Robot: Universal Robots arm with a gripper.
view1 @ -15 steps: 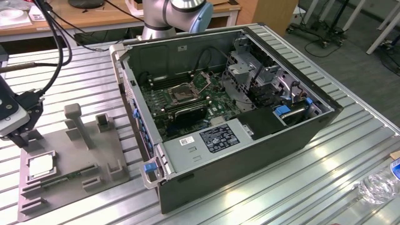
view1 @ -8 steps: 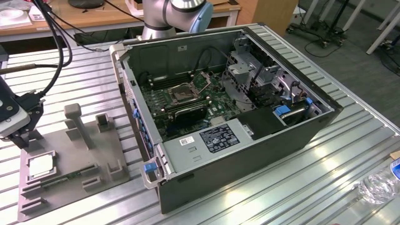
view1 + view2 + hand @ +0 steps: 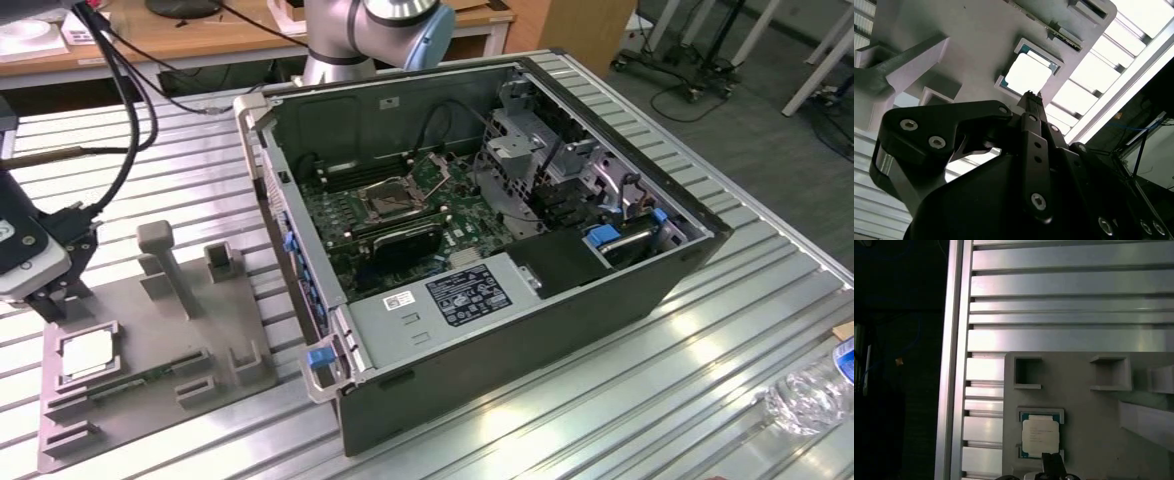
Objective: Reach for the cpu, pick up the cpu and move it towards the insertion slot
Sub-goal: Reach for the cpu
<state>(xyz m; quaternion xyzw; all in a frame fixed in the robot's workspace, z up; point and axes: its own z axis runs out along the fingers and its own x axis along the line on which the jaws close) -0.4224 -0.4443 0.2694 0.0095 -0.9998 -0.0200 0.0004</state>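
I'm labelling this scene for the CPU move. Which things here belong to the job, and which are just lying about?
Belongs to the job:
cpu, on the grey fixture plate
insertion slot, inside the open computer case
gripper, close by the cpu

Just lying about:
memory stick, on the same plate
water bottle, on the table

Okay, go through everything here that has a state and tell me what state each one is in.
cpu: lying flat in its recess on the grey fixture plate, not lifted.
tool: poised close over the cpu.
insertion slot: empty, dark centre exposed.
computer case: lying on its side, side panel off.
memory stick: lying in its holder on the fixture plate.
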